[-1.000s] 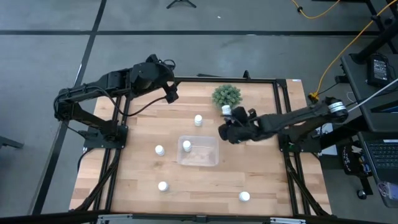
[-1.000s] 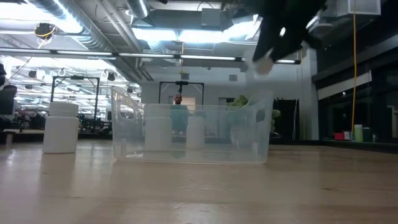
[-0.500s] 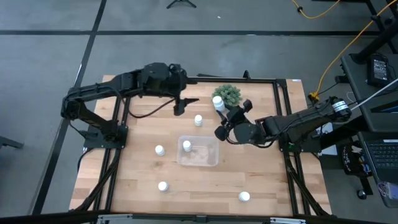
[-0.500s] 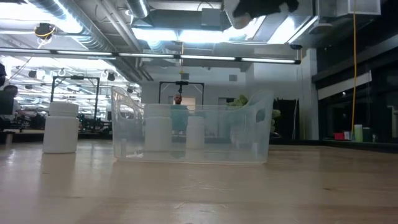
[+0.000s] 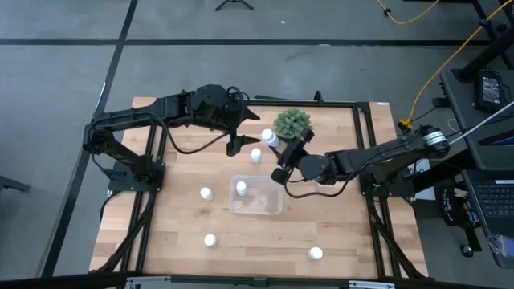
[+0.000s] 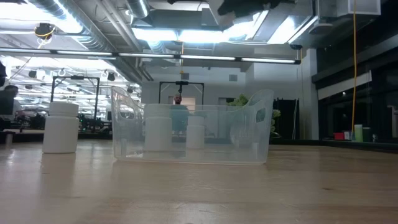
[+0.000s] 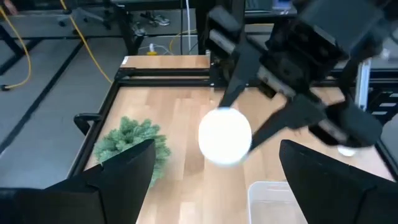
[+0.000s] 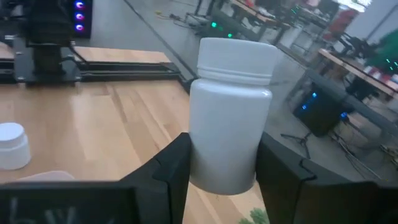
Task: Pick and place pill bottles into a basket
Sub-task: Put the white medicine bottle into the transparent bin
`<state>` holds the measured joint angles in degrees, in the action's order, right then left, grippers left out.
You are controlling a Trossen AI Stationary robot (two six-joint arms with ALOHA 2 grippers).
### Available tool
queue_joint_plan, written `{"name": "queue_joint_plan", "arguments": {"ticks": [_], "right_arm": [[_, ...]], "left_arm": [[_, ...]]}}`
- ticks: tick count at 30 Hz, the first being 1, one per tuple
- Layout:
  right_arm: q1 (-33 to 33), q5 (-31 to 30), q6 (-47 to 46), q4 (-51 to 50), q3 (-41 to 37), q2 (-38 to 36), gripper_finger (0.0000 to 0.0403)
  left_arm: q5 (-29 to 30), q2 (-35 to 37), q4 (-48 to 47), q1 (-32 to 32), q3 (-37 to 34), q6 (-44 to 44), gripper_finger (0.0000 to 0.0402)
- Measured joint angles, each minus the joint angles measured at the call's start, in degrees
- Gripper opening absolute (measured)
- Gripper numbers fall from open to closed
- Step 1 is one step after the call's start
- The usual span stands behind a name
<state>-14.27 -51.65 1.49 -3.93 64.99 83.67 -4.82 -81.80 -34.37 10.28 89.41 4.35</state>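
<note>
My right gripper (image 5: 279,152) is shut on a white pill bottle (image 5: 269,138), which it holds in the air beyond the basket's far side. The bottle's cap (image 7: 224,135) faces my left gripper (image 5: 243,134). That gripper is open, a short way to the bottle's left, and touches nothing. The clear basket (image 5: 259,205) sits mid-table with one bottle (image 5: 241,187) standing in it. Other bottles stand on the wood: one (image 5: 256,155) under the grippers, one (image 5: 206,193) left of the basket and two near the front (image 5: 210,240) (image 5: 316,254). My right gripper pinches the bottle's body (image 8: 224,168) between its two fingers (image 8: 173,163), well below the cap. The fingers come from the table's right, nearly level. The bottle sticks out beyond them toward the left, lifted clear of the table.
A small green plant (image 5: 292,123) stands at the far edge, just right of the held bottle. A black metal frame (image 5: 363,144) runs around the table. In the low view the basket (image 6: 193,134) stands in the middle with a bottle (image 6: 61,127) to its left.
My right gripper has risen, gone toward the table's left edge and rolled, so the held bottle now points at my left gripper. My left gripper has swung toward the right and the bottle, turned to face it, and its fingers have spread wider.
</note>
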Motion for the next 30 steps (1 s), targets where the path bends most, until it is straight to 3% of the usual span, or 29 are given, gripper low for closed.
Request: {"name": "queue_joint_plan", "arguments": {"ticks": [13,30], "right_arm": [[1.7,3.3,6.7,10.4,0.0,1.7,0.0148],[1.7,3.3,8.5,13.7,0.0,1.7,0.0148]], "left_arm": [[-0.2,0.0,-0.2,-0.5,0.0,-1.5,0.0339],[-0.1,0.0,-0.5,-0.5,0.0,-1.6,0.0338]]}}
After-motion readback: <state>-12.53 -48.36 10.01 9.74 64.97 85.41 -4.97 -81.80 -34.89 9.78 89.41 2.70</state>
